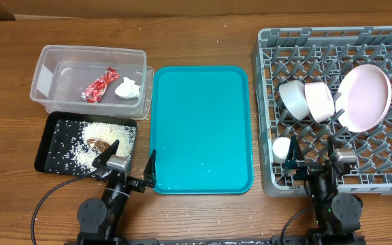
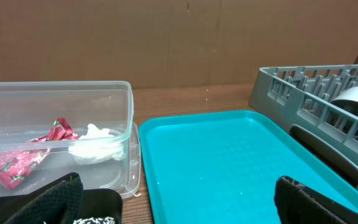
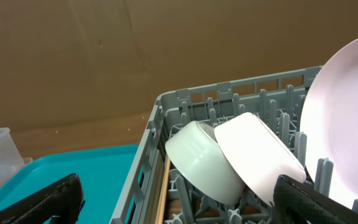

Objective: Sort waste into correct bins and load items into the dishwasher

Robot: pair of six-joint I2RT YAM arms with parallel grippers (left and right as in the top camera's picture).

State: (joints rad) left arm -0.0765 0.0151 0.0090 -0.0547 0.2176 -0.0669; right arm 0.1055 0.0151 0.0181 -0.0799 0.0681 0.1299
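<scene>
The clear tub (image 1: 90,49) holds the red wrapper (image 1: 101,84) and the white tissue ball (image 1: 126,88); both also show in the left wrist view (image 2: 23,158) (image 2: 98,146). The black tray (image 1: 53,146) holds rice scraps and a brown lump (image 1: 99,144). The grey dish rack (image 1: 260,102) holds the white bowl (image 1: 292,97), pink bowl (image 1: 320,101), pink plate (image 1: 365,96) and white cup (image 1: 282,147). A wooden chopstick (image 3: 161,199) lies along the rack's left inner edge. My left gripper (image 1: 129,161) is open and empty between the black tray and the teal tray. My right gripper (image 1: 313,155) is open and empty over the rack's front.
The teal serving tray (image 1: 201,129) lies between the bins and the rack, with a few rice grains on it. A brown cardboard wall stands behind the table. Bare wooden table runs along the front edge by the arm bases.
</scene>
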